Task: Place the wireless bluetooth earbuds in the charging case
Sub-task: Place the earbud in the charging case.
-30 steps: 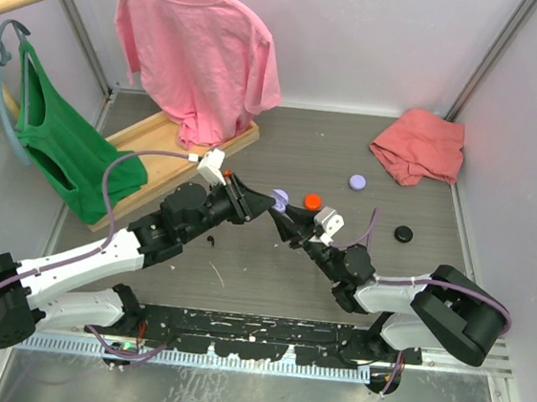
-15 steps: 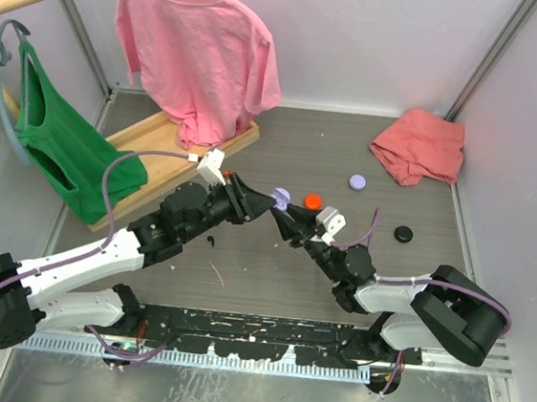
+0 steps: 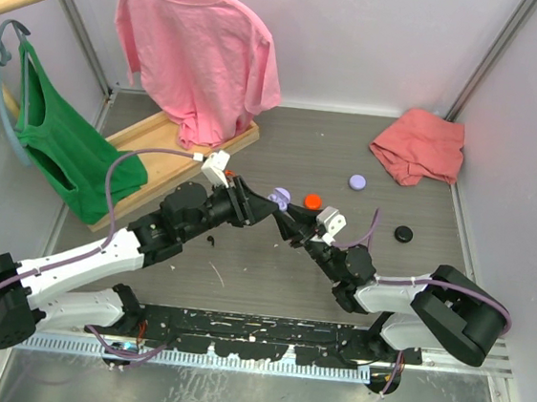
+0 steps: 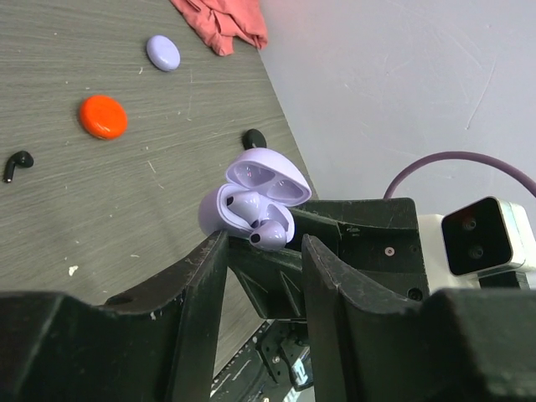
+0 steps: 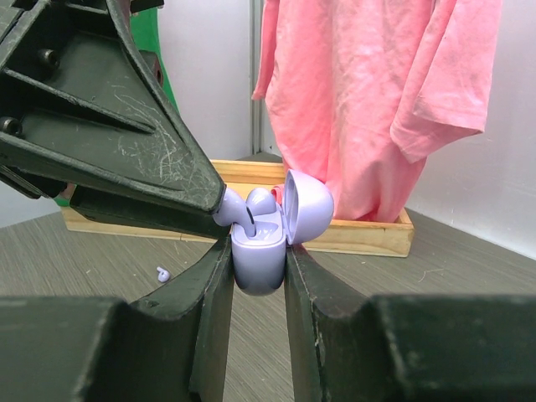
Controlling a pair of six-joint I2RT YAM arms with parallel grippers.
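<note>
Your right tool (image 3: 282, 211) pinches the open lilac charging case (image 5: 259, 266) by its base at the centre of the overhead frame, lid tipped back, above the grey counter (image 3: 285, 136). A lilac earbud (image 4: 245, 203) sits in its well. A second lilac earbud (image 4: 269, 235) lies at the case's mouth, dark tip showing, just beyond your left tool (image 4: 264, 249), whose jaws stand slightly spread with nothing pinched between them. That tool's dark finger (image 5: 126, 126) fills the upper left of the right wrist view and crowds the case's opening. An orange-red case (image 3: 313, 201) lies just right of the meeting tools, with a closed lilac case (image 3: 357, 182) and a black case (image 3: 402, 233) farther right. A black earbud (image 4: 17, 164) and a loose lilac earbud (image 5: 162, 273) lie on the counter. A pink T-shirt (image 3: 202, 55) hangs upper left over a wooden rack base (image 3: 155, 136), a green garment (image 3: 62, 155) at the left edge, a salmon cloth (image 3: 418, 147) upper right.
</note>
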